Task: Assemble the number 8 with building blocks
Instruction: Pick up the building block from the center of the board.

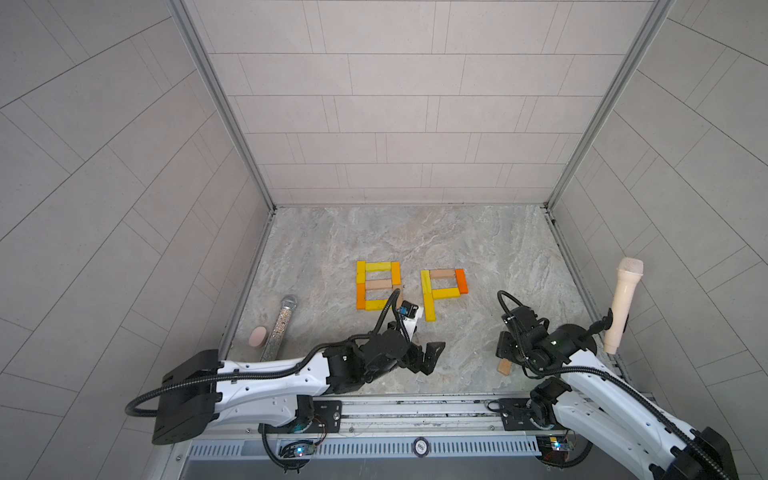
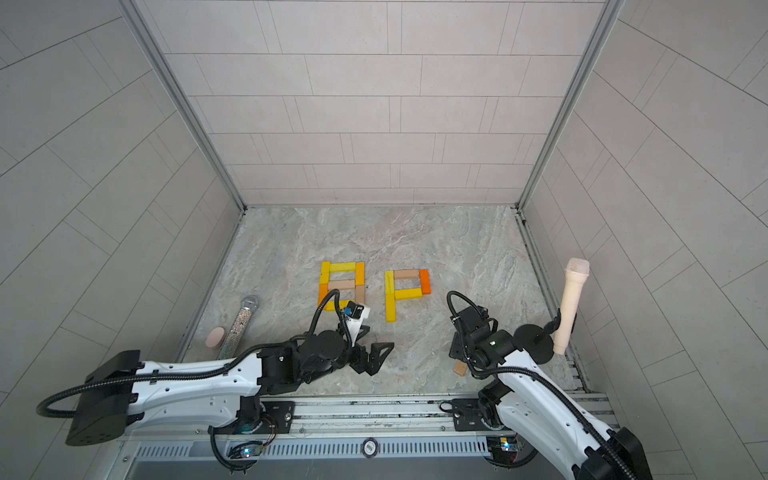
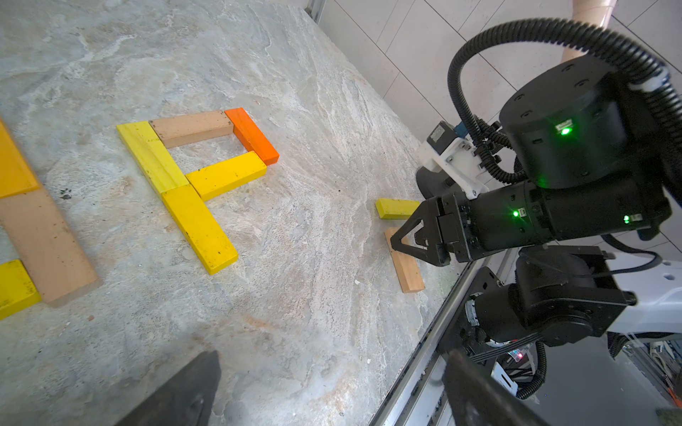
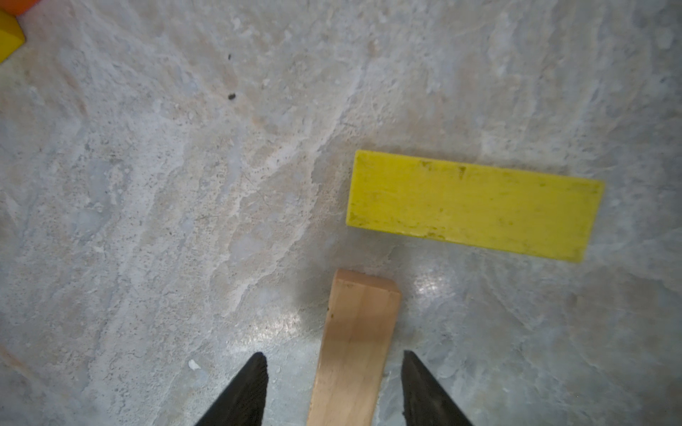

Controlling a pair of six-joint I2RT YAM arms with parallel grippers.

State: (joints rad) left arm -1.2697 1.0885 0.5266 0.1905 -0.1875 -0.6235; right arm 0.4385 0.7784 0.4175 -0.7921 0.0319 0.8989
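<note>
In both top views a blocky number 8 (image 1: pixel 377 285) (image 2: pixel 341 285) of yellow, orange and tan building blocks lies mid-floor, its near right corner behind my left arm's cable. Right of it, several blocks form a P shape (image 1: pixel 442 290) (image 3: pixel 192 173). Two loose blocks lie near the front right: a yellow one (image 4: pixel 472 204) (image 3: pixel 396 208) and a tan one (image 4: pixel 356 343) (image 3: pixel 407 273) (image 1: pixel 505 368). My right gripper (image 4: pixel 334 369) (image 3: pixel 406 239) is open and straddles the tan block with gaps on both sides. My left gripper (image 3: pixel 332 372) (image 1: pixel 432 358) hangs wide open over bare floor.
A glittery silver cylinder (image 1: pixel 279 324) and a pink pad (image 1: pixel 258 336) lie by the left wall. A cream microphone-shaped cylinder (image 1: pixel 623 303) stands on a holder by the right wall. The metal rail (image 1: pixel 415 409) runs along the front edge, close in front of the tan block.
</note>
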